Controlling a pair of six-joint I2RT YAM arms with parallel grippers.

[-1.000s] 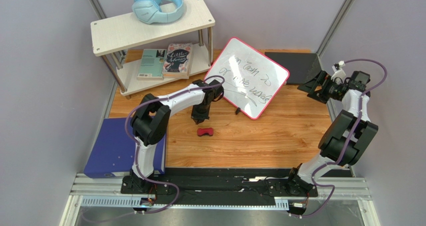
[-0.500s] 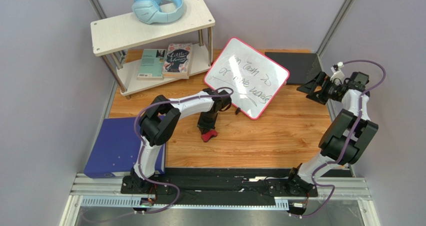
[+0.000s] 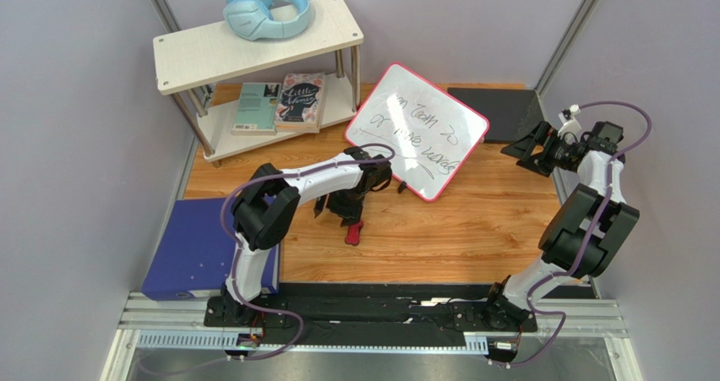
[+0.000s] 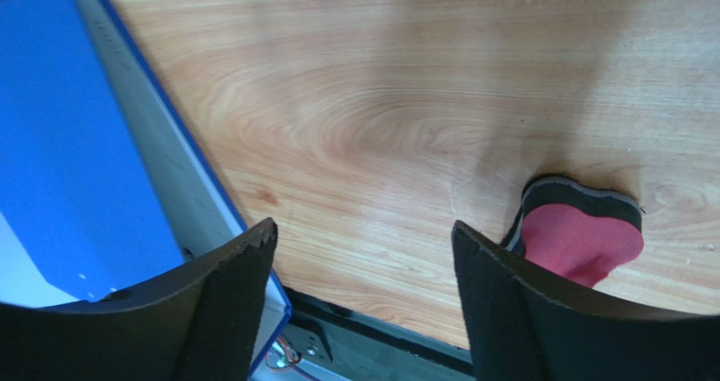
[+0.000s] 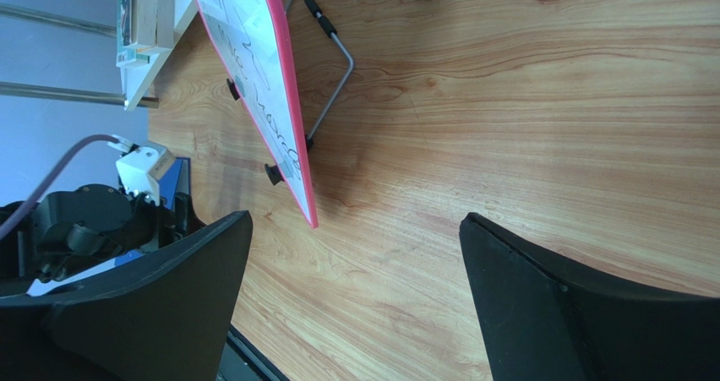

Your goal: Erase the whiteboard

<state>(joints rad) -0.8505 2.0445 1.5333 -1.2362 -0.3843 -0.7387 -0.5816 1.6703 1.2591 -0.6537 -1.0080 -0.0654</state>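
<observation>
Red eraser [image 4: 579, 237] lies on the table [image 3: 473, 229] near the propped, written-on whiteboard [image 3: 418, 132]. Our left hand [image 4: 363, 233] stands released beside the eraser, and our right hand [image 5: 355, 220], also released, hovers right of the whiteboard.

left tool [image 4: 363, 250] — moved nearer the bases | red eraser [image 3: 353, 232] — pushed nearer, turned

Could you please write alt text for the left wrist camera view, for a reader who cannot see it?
The left gripper hangs open over a light wooden table, its black fingers empty. A small red eraser with a black base sits just outside the finger on the picture's right, and a blue binder fills the picture's left.
</observation>
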